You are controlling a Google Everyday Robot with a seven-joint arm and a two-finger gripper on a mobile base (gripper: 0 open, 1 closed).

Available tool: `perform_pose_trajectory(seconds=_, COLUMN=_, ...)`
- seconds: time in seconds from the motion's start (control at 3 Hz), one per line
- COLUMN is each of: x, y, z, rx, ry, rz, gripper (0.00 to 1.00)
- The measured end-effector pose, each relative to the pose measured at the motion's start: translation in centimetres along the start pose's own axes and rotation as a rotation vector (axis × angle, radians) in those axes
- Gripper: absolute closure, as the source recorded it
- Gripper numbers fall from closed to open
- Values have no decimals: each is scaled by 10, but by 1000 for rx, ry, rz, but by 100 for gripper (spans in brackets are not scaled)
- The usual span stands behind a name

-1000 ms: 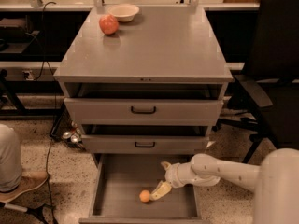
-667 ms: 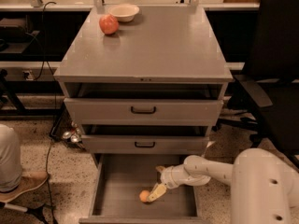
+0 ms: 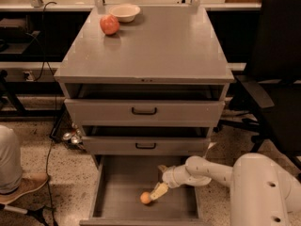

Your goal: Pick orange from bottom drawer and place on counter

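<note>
The small orange (image 3: 146, 198) lies on the floor of the open bottom drawer (image 3: 113, 197), near its front. My gripper (image 3: 157, 182) is inside the drawer, just right of the orange. It is open, and its lower finger (image 3: 159, 191) reaches down to the fruit's right side while the upper one points toward the drawer's back. The orange is not between the fingers. The grey counter (image 3: 155, 46) is the cabinet top above.
A reddish apple-like fruit (image 3: 109, 24) and a pale bowl (image 3: 124, 12) sit at the counter's back left. Two upper drawers with black handles (image 3: 144, 111) stand slightly ajar. A black chair (image 3: 277, 79) is to the right, and a person's shoe (image 3: 21, 187) to the left.
My gripper has moved left inside the bottom drawer, closing in on the orange until its lower finger is right beside it. The orange has not moved.
</note>
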State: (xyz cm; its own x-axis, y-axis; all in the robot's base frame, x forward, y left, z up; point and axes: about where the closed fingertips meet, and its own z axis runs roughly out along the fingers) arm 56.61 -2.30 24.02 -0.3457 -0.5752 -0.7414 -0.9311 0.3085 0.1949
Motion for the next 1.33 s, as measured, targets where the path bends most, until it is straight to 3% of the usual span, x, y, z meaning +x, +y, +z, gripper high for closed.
perform_pose_trajectory(seconds=0.67, x=33, y=4, z=32, rx=-50, ry=-30, rz=-85, gripper=0)
perform_pose_trajectory(seconds=1.33, x=49, y=25, z=58, rx=-87, ry=-67, rz=-231, gripper=0)
